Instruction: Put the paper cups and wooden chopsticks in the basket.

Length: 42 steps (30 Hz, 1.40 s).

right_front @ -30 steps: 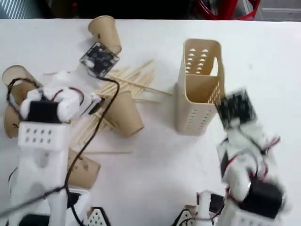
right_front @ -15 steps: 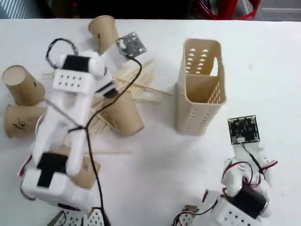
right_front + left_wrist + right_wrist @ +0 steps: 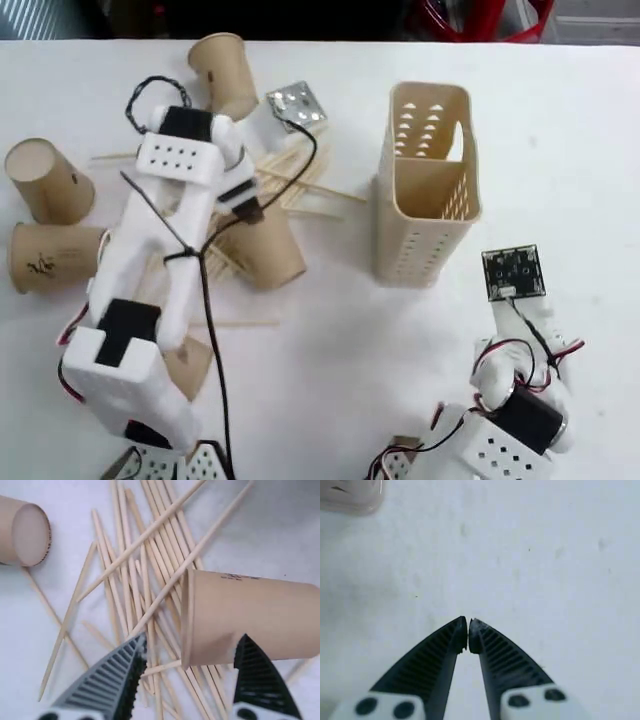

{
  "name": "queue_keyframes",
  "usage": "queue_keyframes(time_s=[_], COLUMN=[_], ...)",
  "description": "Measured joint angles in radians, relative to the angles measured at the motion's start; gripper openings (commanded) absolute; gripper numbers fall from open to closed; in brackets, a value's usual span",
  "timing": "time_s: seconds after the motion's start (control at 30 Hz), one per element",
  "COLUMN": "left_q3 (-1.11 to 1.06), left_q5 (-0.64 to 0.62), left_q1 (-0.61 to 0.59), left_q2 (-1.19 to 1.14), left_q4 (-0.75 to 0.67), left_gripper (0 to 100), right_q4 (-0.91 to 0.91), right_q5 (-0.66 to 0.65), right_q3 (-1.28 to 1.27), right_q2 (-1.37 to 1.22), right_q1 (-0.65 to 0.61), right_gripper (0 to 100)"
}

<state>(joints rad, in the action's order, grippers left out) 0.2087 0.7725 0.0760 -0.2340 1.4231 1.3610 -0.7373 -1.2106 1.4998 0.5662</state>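
Left gripper spread apart, straddling rim of tipped brown paper cup on scattered pale wooden chopsticks. Best: descend, pinch cup wall only, no sticks. Right gripper closed together above white tabletop.

The high view looks steeply down from a fixed spot above the table. It sits far enough off to hold the left arm, the right arm and the basket together. The left wrist view sits just behind the left gripper and faces down along it, close over the chopsticks and a lying paper cup at its tips. The high view shares that pile. The right wrist view faces down past the right gripper, close to the bare table ahead of its tips, ground the high view also covers.
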Motion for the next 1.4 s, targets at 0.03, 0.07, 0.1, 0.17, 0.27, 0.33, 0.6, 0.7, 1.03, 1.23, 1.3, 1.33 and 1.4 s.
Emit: queue_keyframes(time_s=[0.03,0.07,0.1,0.17,0.27,0.33,0.6,0.7,1.03,1.23,1.3,1.33,1.4], left_q3=[0.0,0.0,0.005,0.008,0.029,0.041,0.057,0.057,0.046,0.046,0.031,0.009,-0.048], left_q5=[0.0,0.0,0.0,0.0,0.0,0.0,0.0,0.0,0.002,0.002,0.0,-0.006,-0.029], left_q1=[0.003,0.003,0.005,0.011,0.012,0.014,0.034,0.057,0.121,0.195,0.236,0.262,0.315], left_q2=[-0.006,-0.017,-0.034,-0.074,-0.117,-0.137,-0.144,-0.144,-0.052,0.0,0.02,0.037,0.081], left_q4=[0.011,0.018,0.025,0.029,0.029,0.029,0.094,0.14,0.219,0.322,0.342,0.344,0.345], left_gripper=[28,28,28,28,28,27,24,24,13,10,10,10,10], right_q4=[0.0,0.0,0.0,0.0,0.0,0.0,0.0,0.0,0.0,0.0,0.0,0.0,0.0], right_q5=[0.0,0.0,0.0,0.0,0.0,0.0,0.0,0.0,-0.002,-0.002,-0.002,-0.002,-0.002], right_q3=[0.0,0.0,0.0,0.0,0.0,0.0,0.0,0.0,0.0,0.0,0.0,0.0,0.0], right_q2=[0.0,0.0,0.002,0.0,0.002,0.0,0.002,0.0,0.002,0.002,0.002,0.002,0.002], right_q1=[-0.002,-0.002,-0.002,-0.002,-0.002,-0.002,-0.002,-0.002,-0.002,-0.002,-0.002,-0.002,-0.002], right_gripper=[2.0,2.0,2.0,2.0,2.0,2.0,2.0,2.0,2.0,2.0,2.0,2.0,2.0])
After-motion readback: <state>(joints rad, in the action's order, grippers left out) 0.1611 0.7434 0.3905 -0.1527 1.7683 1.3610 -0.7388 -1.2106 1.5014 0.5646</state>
